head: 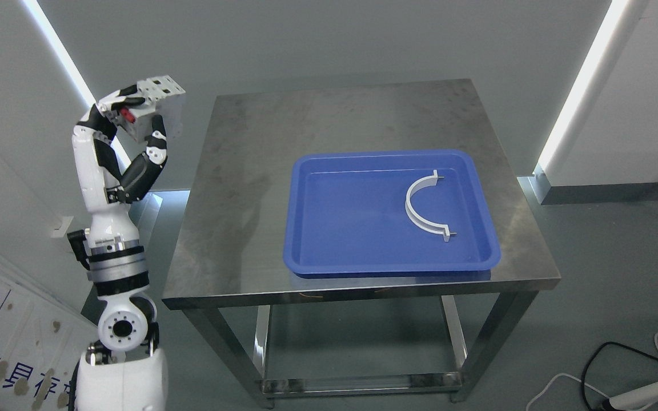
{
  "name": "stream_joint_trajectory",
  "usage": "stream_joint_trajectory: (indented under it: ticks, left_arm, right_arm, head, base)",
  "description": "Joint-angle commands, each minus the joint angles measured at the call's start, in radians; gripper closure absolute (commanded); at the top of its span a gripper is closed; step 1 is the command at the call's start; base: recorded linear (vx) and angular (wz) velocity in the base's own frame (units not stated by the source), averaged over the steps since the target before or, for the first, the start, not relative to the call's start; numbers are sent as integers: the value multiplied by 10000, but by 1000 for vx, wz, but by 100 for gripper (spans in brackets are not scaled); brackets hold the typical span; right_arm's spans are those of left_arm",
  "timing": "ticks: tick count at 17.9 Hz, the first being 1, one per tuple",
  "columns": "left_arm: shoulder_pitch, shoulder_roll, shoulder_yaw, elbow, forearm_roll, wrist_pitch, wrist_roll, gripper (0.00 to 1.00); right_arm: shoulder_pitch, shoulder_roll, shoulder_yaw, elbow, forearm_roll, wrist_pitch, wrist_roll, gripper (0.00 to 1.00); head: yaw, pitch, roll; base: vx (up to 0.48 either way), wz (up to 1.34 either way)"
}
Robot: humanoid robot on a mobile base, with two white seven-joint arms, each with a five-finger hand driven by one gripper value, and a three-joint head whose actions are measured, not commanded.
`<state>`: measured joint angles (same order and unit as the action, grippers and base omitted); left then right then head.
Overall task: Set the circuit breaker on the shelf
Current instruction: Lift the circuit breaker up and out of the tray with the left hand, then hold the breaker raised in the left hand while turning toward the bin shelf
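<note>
- At the far lower left of the frame I see a white panel [3, 319] with blue printed marks, leaning beside the robot's body.
- My left arm rises from the lower left corner, forearm upright, wrist bent at the upper left of the frame.
- The left hand [135, 123] is clenched around the circuit breaker [155, 108]; black-and-white fingers [156, 142] wrap its front and top.
- The circuit breaker is a light grey block with a small red part showing between the fingers. It is held in the air at the upper left, off the left edge of the table and clear of its surface.
- The table [243, 188] is steel, with a dull, marked top, and fills the centre of the frame; a lower rail shows between its legs at the bottom.
- A blue tray [352, 228] lies flat on the table, right of centre, close to the near edge.
- Inside the tray, in its right half, lies a white half-ring clamp [417, 211], open side facing right, with a small tab at each end.
- On the floor at the lower right corner lie black and white cables [592, 365].
- The right hand does not appear in this view.
</note>
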<state>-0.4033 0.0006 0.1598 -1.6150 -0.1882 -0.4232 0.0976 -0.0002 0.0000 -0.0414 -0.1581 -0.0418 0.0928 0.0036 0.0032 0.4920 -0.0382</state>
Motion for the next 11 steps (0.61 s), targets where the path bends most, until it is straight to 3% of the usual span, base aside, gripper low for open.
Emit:
stream_joint_trajectory:
  ticks: [1,3,6,11]
  left_arm:
    - [2022,169,-939,-937,148,-293,-148,98]
    - [1978,169,-451,-938,438,-141,-117,99]
    - [1703,169,225,-938,1296,900,-86,99]
    - [1349,169,549,-938,1421,1516,-86,99]
  right_arm:
    - [156,-175,0,1,4,-452,-66,0]
    - [156,-175,0,1,4,-452,-66,0]
    - [156,-175,0,1,-11,-452,-66,0]
    - [156,-175,0,1,4,-452,-66,0]
  head:
    - [0,0,0]
    - [0,0,0]
    - [0,0,0]
    - [0,0,0]
  base:
    - [0,0]
    - [-38,-48]
    - [-87,-10]
    - [-177,-34]
